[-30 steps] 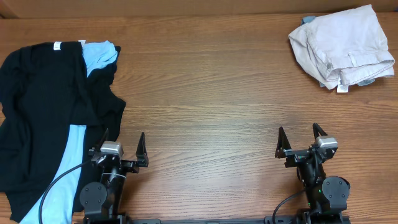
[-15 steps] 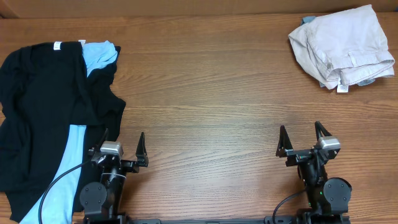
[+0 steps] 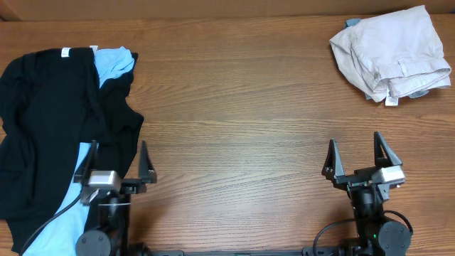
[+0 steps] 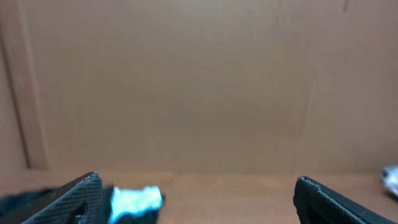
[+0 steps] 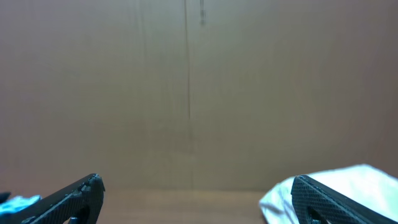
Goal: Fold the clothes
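Moved: left gripper (image 3: 119, 162) now further left, right gripper (image 3: 355, 158) further right.
Jaws: both wide open, empty.
Shirt (image 3: 50, 121): its edge lies under the left gripper; well apart from the right.

One black shirt (image 3: 50, 121), one light blue tee (image 3: 114, 62), one beige garment (image 3: 391, 53), one left end effector (image 3: 116, 147), one right end effector (image 3: 355, 141)
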